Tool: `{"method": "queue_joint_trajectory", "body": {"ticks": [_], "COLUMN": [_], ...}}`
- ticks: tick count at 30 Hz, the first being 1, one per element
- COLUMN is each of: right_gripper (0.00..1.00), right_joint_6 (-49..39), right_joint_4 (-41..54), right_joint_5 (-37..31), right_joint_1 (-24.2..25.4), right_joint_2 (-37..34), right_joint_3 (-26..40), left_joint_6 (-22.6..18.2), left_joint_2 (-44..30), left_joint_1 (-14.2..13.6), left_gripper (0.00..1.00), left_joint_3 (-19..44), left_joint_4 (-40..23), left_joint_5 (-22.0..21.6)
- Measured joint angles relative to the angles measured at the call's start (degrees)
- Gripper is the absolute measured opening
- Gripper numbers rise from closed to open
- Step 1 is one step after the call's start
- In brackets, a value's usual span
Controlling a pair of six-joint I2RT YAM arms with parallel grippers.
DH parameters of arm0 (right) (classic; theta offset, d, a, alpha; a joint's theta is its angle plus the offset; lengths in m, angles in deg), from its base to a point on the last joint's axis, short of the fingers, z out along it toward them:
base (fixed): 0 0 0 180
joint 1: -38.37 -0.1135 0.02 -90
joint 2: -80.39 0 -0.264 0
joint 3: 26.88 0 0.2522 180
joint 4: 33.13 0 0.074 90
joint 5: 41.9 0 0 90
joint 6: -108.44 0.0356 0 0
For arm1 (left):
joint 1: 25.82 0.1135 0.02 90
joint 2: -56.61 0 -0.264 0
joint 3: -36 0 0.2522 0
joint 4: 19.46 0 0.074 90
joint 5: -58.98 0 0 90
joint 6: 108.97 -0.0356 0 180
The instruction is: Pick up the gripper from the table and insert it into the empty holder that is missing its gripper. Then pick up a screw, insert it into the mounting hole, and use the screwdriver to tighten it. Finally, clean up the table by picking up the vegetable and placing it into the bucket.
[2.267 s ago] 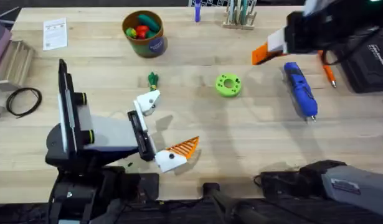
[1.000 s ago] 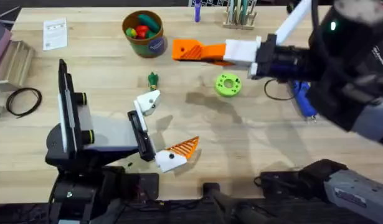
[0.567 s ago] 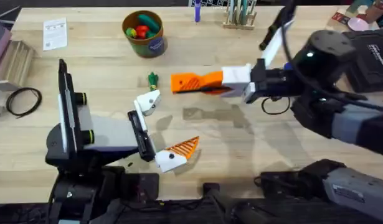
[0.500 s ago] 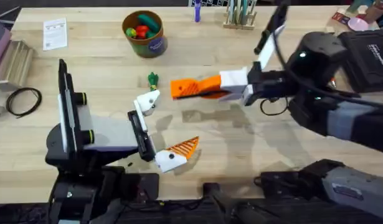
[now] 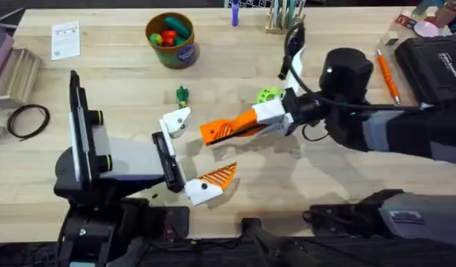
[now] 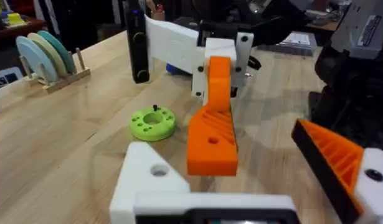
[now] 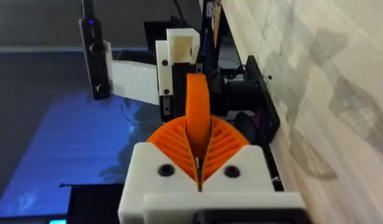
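**Right pincer carries the orange gripper toward the empty holder**

Overhead view: The right pincer point(image 5: 244, 124) is clamped shut on the gripper point(image 5: 215, 132), a small orange ribbed wedge that juts out beyond its fingertips. Just ahead of the wedge's free end, near but apart from it, sits the holder point(image 5: 176, 120), a white angular block on one finger of the left pincer point(image 5: 194, 152). That pincer is spread wide and grips nothing. Its other finger carries its own orange pad point(image 5: 217, 176), below the wedge's tip.

Left wrist view: The wedge point(image 6: 213, 140) hangs above the table, between the left pincer's two fingers. It is held at its narrow end, with the broad ribbed end and a mounting hole left free. The holder point(image 6: 155, 175) lies close beside it, not touching.

Right wrist view: Two ribbed pads press together on the wedge point(image 7: 197, 106), which points straight ahead at the holder point(image 7: 182, 46), a short gap beyond.

Handling, as a judgement: the wedge looks like light, rigid plastic. The ribs should resist slipping, yet a piece this small could twist in the grip. Holding the narrow end suits the job, since it leaves the seating end clear for the socket. It will probably need careful alignment and little force.
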Motion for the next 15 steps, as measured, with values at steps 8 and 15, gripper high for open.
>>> {"method": "queue_joint_trajectory", "body": {"ticks": [8, 15], "right_gripper": [0.009, 0.009], "right_joint_6": [0.1, 4.3], "right_joint_4": [-1.8, -1.8], "right_joint_5": [1.4, 1.4], "right_joint_1": [-1.6, -1.7], "right_joint_2": [-1.7, -2.2], "right_joint_3": [3.5, 3.8], "left_joint_6": [0.0, 0.0], "left_joint_2": [0.0, 0.0], "left_joint_1": [0.0, 0.0], "left_gripper": [0.986, 0.986], "left_joint_3": [0.0, 0.0], "left_joint_4": [0.0, 0.0], "left_joint_5": [0.0, 0.0]}}
